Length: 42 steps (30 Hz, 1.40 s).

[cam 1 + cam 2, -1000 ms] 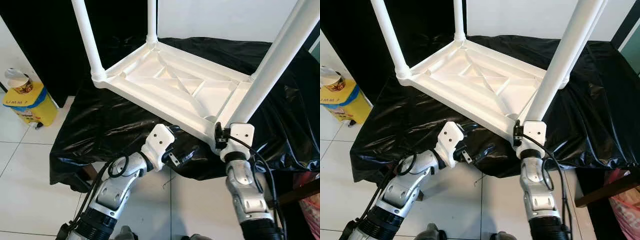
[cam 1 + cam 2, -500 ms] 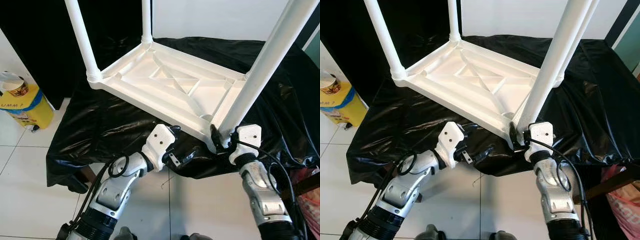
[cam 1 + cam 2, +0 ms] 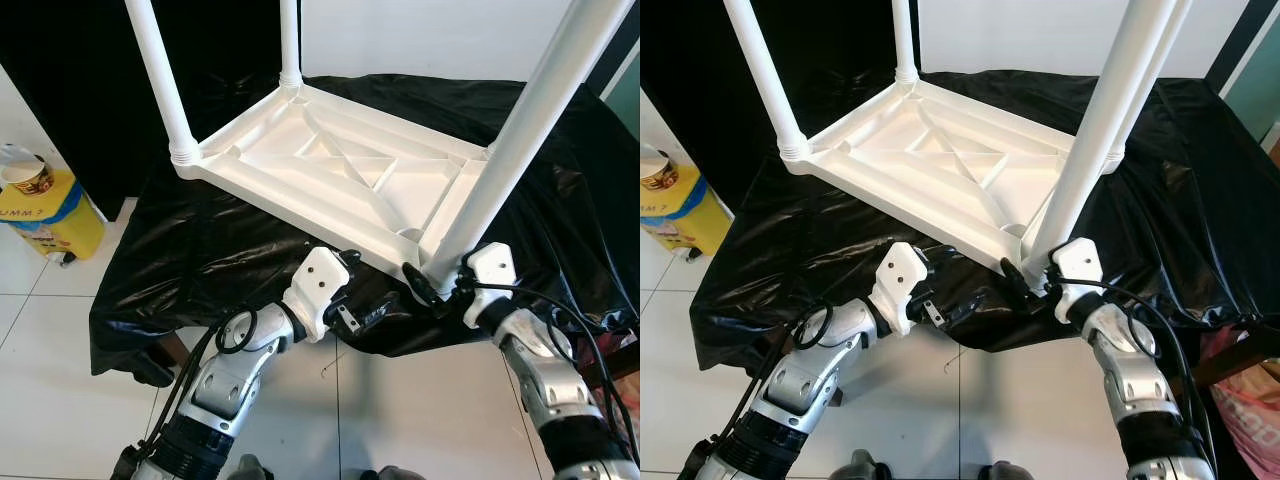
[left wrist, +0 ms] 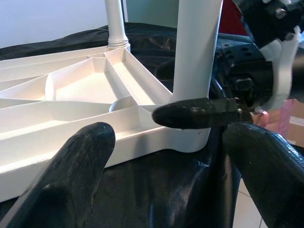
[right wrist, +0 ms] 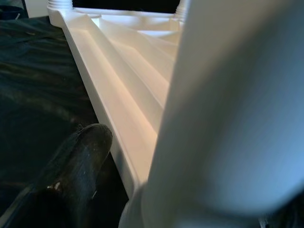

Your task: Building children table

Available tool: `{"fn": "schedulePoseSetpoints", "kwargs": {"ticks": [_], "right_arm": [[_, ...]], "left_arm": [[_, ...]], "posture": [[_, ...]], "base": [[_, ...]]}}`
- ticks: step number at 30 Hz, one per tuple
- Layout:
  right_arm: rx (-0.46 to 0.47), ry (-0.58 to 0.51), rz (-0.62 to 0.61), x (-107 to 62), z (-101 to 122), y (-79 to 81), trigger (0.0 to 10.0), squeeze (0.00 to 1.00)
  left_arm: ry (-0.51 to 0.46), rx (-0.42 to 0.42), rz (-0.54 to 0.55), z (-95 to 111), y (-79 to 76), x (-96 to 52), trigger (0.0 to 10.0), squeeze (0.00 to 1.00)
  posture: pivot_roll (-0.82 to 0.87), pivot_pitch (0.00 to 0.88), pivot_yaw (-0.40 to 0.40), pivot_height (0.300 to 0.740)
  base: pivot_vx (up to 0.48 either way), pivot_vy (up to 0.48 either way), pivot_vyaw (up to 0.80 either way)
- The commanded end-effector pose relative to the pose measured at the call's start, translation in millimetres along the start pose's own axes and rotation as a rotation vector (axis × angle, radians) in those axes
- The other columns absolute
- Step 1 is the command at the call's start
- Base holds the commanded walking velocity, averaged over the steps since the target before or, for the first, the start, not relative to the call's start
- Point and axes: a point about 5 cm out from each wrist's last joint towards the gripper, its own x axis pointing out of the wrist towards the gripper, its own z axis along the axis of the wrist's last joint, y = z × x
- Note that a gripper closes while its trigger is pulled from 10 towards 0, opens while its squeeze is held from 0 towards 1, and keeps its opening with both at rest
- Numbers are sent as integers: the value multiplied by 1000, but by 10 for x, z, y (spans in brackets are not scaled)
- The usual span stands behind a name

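A white plastic children's table [image 3: 340, 170] lies upside down on a black plastic sheet [image 3: 200, 260], its legs pointing up. My right gripper [image 3: 430, 290] is open around the base of the near right leg [image 3: 520, 130]. One black finger [image 3: 415, 283] lies across the leg's front; the other is hidden behind it. The right wrist view has that leg [image 5: 237, 104] close up beside one finger [image 5: 71, 175]. My left gripper [image 3: 372, 312] is open just below the table's near edge, holding nothing. Its two fingers [image 4: 76, 166] stand wide apart, facing the leg [image 4: 197, 47].
A yellow bin [image 3: 45, 205] with a tub on top stands on the tiled floor [image 3: 50, 380] at the left. The black sheet hangs over the front edge of the low support. A pink bag [image 3: 1250, 400] sits at the far right. A white wall is behind.
My right wrist has swung from below the leg base round to its right, so the finger now lies across the leg's front. The left arm has stayed put. The camera shifted slightly.
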Motion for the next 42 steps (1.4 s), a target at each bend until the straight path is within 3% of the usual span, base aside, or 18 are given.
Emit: {"fn": "schedulePoseSetpoints", "kwargs": {"ticks": [1,2,13,14,15,17,18,24,42], "right_arm": [[-9,20,16,-8,-47,6,9333,0],[-14,19,25,14,-44,-4,0,0],[22,37,-7,17,-118,-25,0,0],[22,45,-39,-1,-135,-27,3059,0],[15,53,-63,-12,-147,-29,9255,0],[15,53,-63,-12,-147,-29,9255,0],[13,56,-80,-20,-156,-25,10000,0],[10,69,-128,-38,-180,3,10000,0],[88,95,-536,-113,-202,205,10000,0]], "left_arm": [[3,10,11,-1,13,0,10000,0],[3,11,12,3,17,-3,10000,0],[-3,7,16,17,18,-10,10000,0],[-7,2,15,21,11,-10,10000,0],[-10,-1,13,24,5,-8,10000,0],[-10,-1,13,24,5,-8,10000,0],[-11,-3,12,24,0,-5,10000,0],[-12,-6,7,23,-11,4,10000,0],[-13,-10,2,18,-13,-2,10000,0]], "posture": [[11,74,-32,740],[15,77,-32,740],[17,80,-34,740],[10,83,-30,740],[8,87,-30,740],[8,87,-30,740],[7,86,-29,740],[1,90,-30,740],[6,92,-29,740]], "base": [[0,0,0],[0,0,0],[0,0,0],[0,0,0],[0,0,0],[0,0,0],[0,0,0],[0,0,0],[0,0,0]]}}
